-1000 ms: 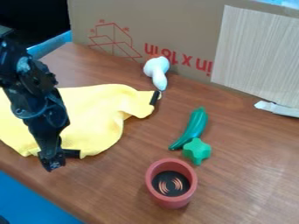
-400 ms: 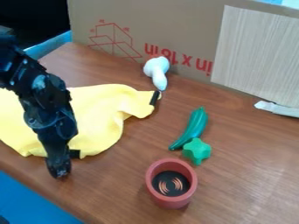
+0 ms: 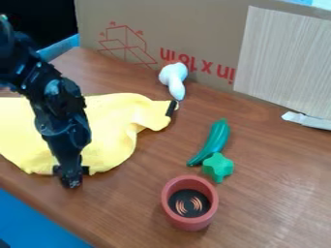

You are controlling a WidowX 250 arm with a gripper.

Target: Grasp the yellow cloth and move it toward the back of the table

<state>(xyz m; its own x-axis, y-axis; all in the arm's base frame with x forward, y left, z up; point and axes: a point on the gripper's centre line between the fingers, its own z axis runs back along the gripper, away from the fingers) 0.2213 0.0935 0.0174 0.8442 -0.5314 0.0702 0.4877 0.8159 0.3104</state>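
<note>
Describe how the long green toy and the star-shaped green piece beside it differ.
The long green toy is slender and gently curved, while the star-shaped green piece is short and lobed. The long toy looks darker and glossier; the star-shaped piece looks brighter and more matte. Both are green and lie on the brown table.

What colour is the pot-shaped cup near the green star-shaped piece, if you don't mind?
The cup is dull red, clearest in the camera view.
</note>
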